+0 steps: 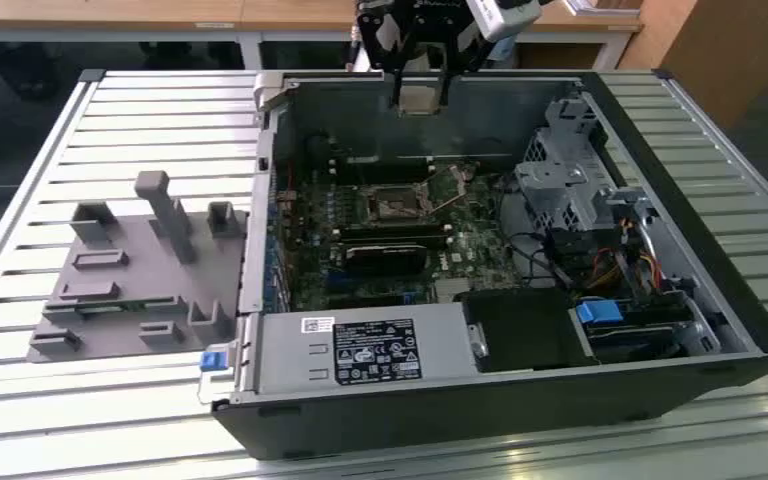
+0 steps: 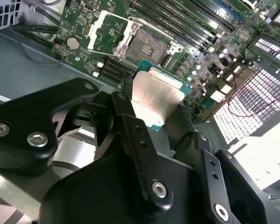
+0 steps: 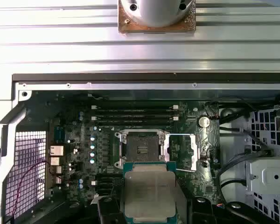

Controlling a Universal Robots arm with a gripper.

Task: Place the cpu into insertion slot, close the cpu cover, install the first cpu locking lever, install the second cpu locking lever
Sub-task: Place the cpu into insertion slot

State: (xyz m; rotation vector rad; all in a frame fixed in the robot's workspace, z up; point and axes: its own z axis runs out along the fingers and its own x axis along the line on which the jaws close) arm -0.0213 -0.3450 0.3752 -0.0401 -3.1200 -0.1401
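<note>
Pinching the cpu [image 2: 156, 100] by two opposite edges, the gripper [image 1: 418, 92] hangs at the upper centre of the exterior view, over the far wall of the open computer case [image 1: 424, 420]. The chip's silvery metal top faces the wrist cameras, and its green border shows between the black fingers [image 2: 128, 122]. The chip is in the air, well apart from the motherboard [image 1: 311, 270] and short of the insertion slot [image 3: 142, 149]. That socket sits near the middle of the board in the exterior view, its dark contact field bare. The cpu cover [image 3: 193, 151] is swung open to one side of the socket, so the way down looks free. To seat the chip well, I judge it should come square over the socket, edges parallel to the black rim, and go down level rather than corner first. Its orientation marks are too small to tell here, so the match of chip to socket wants checking. It should settle under its own weight with no pressing, since the contacts likely bend easily. The fingers should also keep off the open cover and the memory slots [image 3: 130, 112] just beside the socket.
</note>
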